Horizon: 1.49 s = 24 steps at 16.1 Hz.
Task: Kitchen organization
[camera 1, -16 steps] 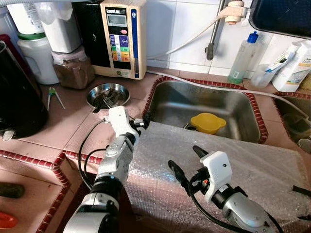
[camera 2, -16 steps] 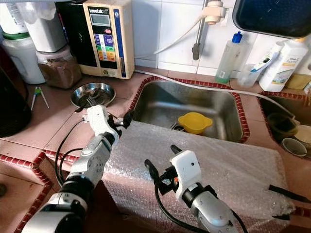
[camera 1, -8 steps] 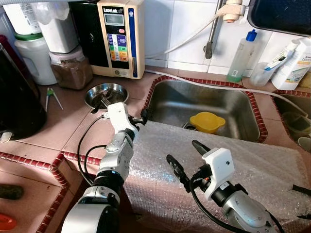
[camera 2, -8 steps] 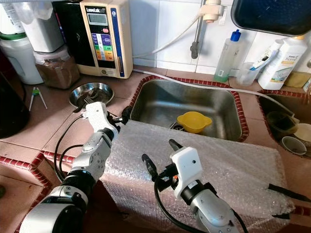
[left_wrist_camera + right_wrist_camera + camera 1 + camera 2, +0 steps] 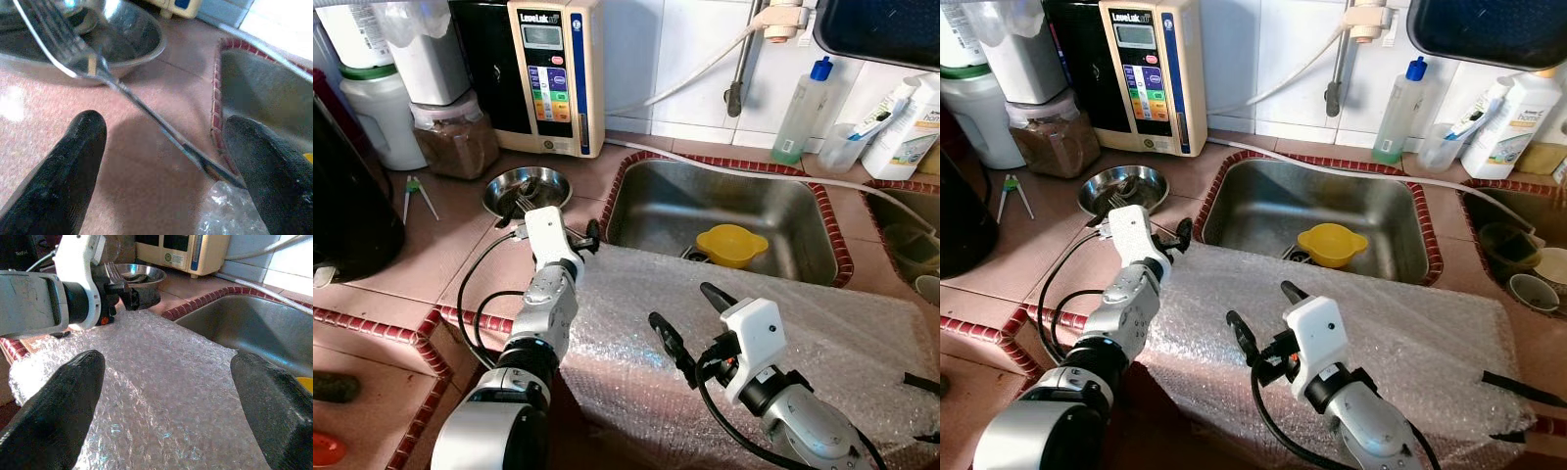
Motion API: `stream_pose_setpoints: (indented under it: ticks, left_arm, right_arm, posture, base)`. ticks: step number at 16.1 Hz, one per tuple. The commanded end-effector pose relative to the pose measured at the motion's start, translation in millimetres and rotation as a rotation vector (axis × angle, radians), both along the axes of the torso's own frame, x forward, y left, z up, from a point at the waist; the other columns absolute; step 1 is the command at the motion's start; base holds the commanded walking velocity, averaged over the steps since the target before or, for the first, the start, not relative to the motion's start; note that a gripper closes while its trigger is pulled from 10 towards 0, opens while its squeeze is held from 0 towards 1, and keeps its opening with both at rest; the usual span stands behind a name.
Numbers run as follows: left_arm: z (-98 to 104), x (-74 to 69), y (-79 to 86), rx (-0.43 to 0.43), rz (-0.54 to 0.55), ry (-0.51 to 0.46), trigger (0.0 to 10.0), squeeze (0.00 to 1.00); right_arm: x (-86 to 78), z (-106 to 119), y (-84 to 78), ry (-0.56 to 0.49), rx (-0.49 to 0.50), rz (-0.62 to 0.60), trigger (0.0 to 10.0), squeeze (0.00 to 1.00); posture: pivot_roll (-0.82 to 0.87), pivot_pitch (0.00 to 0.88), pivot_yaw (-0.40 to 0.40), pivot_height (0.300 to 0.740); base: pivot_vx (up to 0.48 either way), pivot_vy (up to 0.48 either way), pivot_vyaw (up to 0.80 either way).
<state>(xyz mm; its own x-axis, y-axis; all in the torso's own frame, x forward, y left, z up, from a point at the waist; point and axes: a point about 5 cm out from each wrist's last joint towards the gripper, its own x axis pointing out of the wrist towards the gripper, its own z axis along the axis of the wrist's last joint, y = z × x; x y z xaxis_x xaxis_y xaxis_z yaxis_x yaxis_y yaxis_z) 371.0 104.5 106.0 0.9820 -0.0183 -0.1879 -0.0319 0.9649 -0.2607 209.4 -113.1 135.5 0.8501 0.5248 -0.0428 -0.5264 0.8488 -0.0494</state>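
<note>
A metal fork point(image 5: 122, 88) leans on the rim of a small steel bowl point(image 5: 558, 191) on the tiled counter left of the sink. Its handle runs down towards the edge of a bubble-wrap sheet point(image 5: 822, 323). My left gripper point(image 5: 579, 239) is open low over the counter by the sink's near left corner. In the left wrist view one black finger stands on each side of the fork handle, its end meeting the right-hand one. My right gripper point(image 5: 685, 311) is open above the bubble wrap with nothing between its fingers point(image 5: 58, 406).
A yellow funnel-like bowl point(image 5: 731, 245) lies in the steel sink point(image 5: 656, 211). A water machine point(image 5: 553, 73), jars point(image 5: 455, 137) and a black appliance point(image 5: 347, 206) stand at the back left. Bottles point(image 5: 800, 113) line the back right. Green-handled tongs point(image 5: 414, 191) lie on the counter.
My left gripper has shifted a little to the left, closer to the steel bowl and fork. The right gripper has hardly moved.
</note>
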Motion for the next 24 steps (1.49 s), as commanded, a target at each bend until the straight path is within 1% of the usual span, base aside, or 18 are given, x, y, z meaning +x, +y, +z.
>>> stream_pose_setpoints:
  ticks: [1, 2, 3, 4, 6, 8, 11, 15, 24]
  left_arm:
    - [5, 3.3, -3.8, 0.015, 0.0, -0.003, 9.4, 0.0]
    - [6, 3.7, -4.6, 0.015, 0.006, -0.005, 5.2, 0.0]
    - [6, 4.4, -5.6, 0.022, 0.021, -0.004, 3.3, 0.0]
    - [6, 4.9, -5.2, 0.05, 0.04, 0.01, 0.0, 0.0]
    - [5, 5.5, -2.8, 0.082, 0.073, 0.031, 0.0, 0.0]
    - [5, 5.9, -2.3, 0.076, 0.08, 0.034, 0.0, 0.0]
    - [4, 7.1, 2.1, 0.058, 0.12, 0.057, 0.0, 0.0]
    - [2, 7.6, 10.6, 0.035, 0.17, 0.088, 0.0, 0.0]
    - [4, 9.6, 18.2, 0.033, 0.197, 0.086, 0.0, 0.0]
  right_arm:
    - [0.8, 2, -1.2, -0.008, -0.006, -0.008, 10.0, 0.0]
    - [1.0, 2, -1.1, -0.007, -0.006, -0.009, 10.0, 0.0]
    - [1.3, 2, -0.7, -0.007, -0.007, -0.009, 10.0, 0.0]
    - [1.8, 2, -0.1, -0.007, -0.008, -0.009, 10.0, 0.0]
    - [1.5, 2, -0.4, -0.005, -0.009, -0.011, 10.0, 0.0]
    - [1.2, 1, -0.8, -0.004, -0.01, -0.012, 10.0, 0.0]
    - [1.3, 0, 0.2, 0.0, -0.011, -0.012, 10.0, 0.0]
    - [1.1, 0, -0.6, 0.0, -0.014, -0.014, 10.0, 0.0]
    - [3.2, -1, -1.1, -0.001, -0.022, -0.013, 10.0, 0.0]
  posture:
    - [-0.07, 0.031, 0.043, 0.74]
    - [-0.07, 0.031, 0.042, 0.74]
    - [-0.07, 0.031, 0.042, 0.74]
    - [-0.07, 0.032, 0.043, 0.74]
    - [-0.07, 0.032, 0.043, 0.74]
    - [-0.07, 0.032, 0.043, 0.74]
    - [-0.07, 0.035, 0.044, 0.74]
    - [-0.07, 0.032, 0.046, 0.74]
    - [-0.07, 0.021, 0.04, 0.74]
  base:
    - [0.0, 0.0, 0.0]
    - [0.0, 0.0, 0.0]
    - [0.0, 0.0, 0.0]
    - [0.0, 0.0, 0.0]
    - [0.0, 0.0, 0.0]
    - [0.0, 0.0, 0.0]
    - [0.0, 0.0, 0.0]
    - [0.0, 0.0, 0.0]
    - [0.0, 0.0, 0.0]
